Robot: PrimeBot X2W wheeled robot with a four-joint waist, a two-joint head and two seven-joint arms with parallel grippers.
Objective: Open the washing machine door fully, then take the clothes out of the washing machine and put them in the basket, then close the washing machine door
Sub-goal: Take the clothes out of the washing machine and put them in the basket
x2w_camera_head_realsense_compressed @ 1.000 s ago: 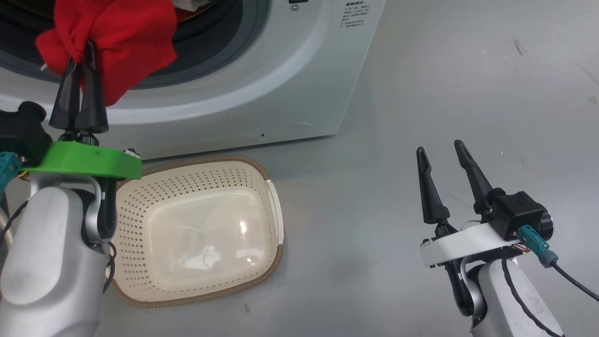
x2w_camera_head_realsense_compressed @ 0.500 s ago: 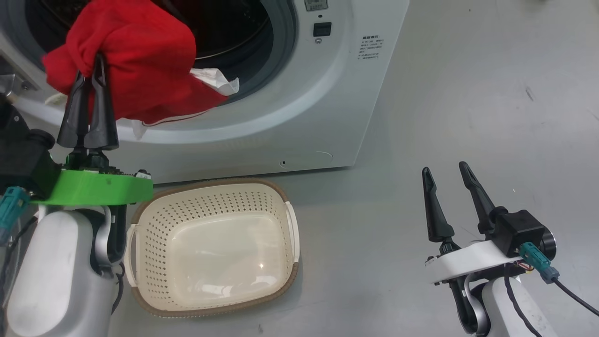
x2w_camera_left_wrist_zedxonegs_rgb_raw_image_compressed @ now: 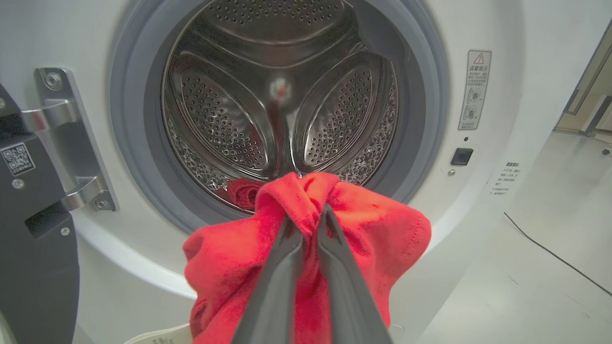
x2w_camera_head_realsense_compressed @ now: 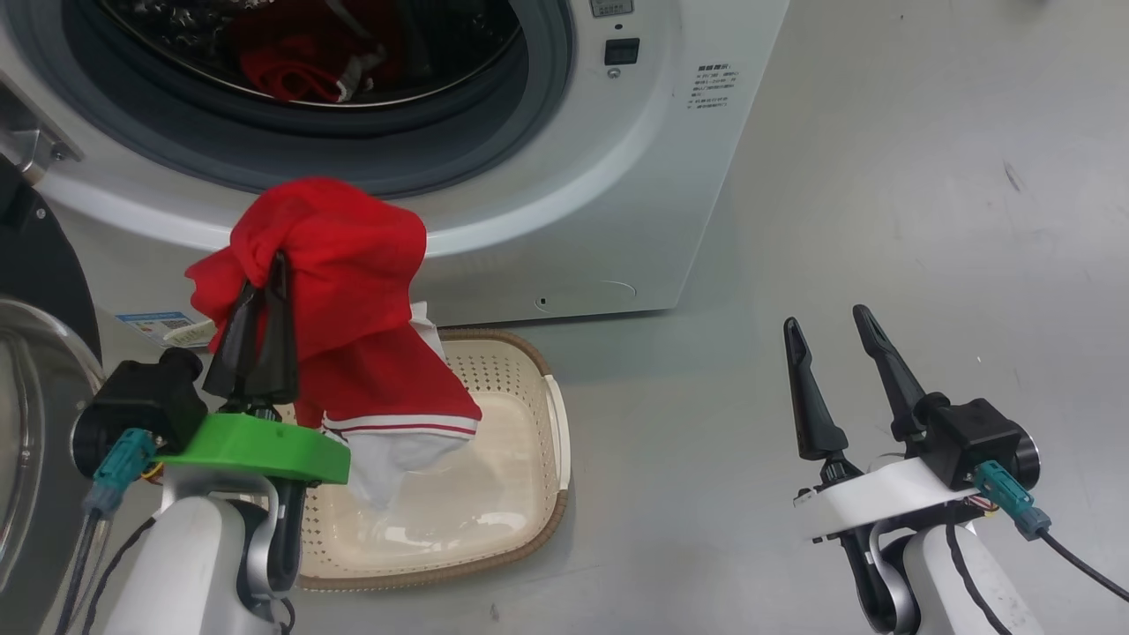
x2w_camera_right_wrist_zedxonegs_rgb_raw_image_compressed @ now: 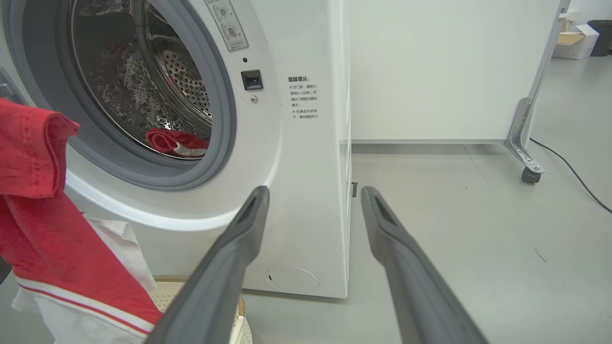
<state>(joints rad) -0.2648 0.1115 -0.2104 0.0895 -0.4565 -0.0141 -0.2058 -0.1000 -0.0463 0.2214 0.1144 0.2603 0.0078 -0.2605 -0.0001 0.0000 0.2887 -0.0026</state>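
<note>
My left gripper (x2w_camera_head_realsense_compressed: pixel 265 269) is shut on a bunched red garment (x2w_camera_head_realsense_compressed: pixel 353 265) and holds it in front of the washing machine (x2w_camera_head_realsense_compressed: pixel 617 176), outside the drum. The garment's white-trimmed lower end hangs down into the cream basket (x2w_camera_head_realsense_compressed: pixel 529 423) on the floor. In the left wrist view, the fingertips (x2w_camera_left_wrist_zedxonegs_rgb_raw_image_compressed: pixel 308 215) pinch a fold of that garment (x2w_camera_left_wrist_zedxonegs_rgb_raw_image_compressed: pixel 382 243). More red clothes (x2w_camera_head_realsense_compressed: pixel 291 75) lie inside the steel drum (x2w_camera_left_wrist_zedxonegs_rgb_raw_image_compressed: pixel 282 95). The door (x2w_camera_head_realsense_compressed: pixel 35 291) stands swung open at the far left. My right gripper (x2w_camera_head_realsense_compressed: pixel 825 322) is open and empty over the bare floor to the right.
The basket sits right against the machine's front, partly hidden by my left arm. Grey floor (x2w_camera_head_realsense_compressed: pixel 882 176) stretches right of the machine. In the right wrist view, a white partition on a castor (x2w_camera_right_wrist_zedxonegs_rgb_raw_image_compressed: pixel 528 174) and a black cable (x2w_camera_right_wrist_zedxonegs_rgb_raw_image_compressed: pixel 573 172) lie beyond the machine.
My left gripper has pulled the red garment away from the drum opening and brought it over the basket. The head camera has shifted too. The right gripper has held its place.
</note>
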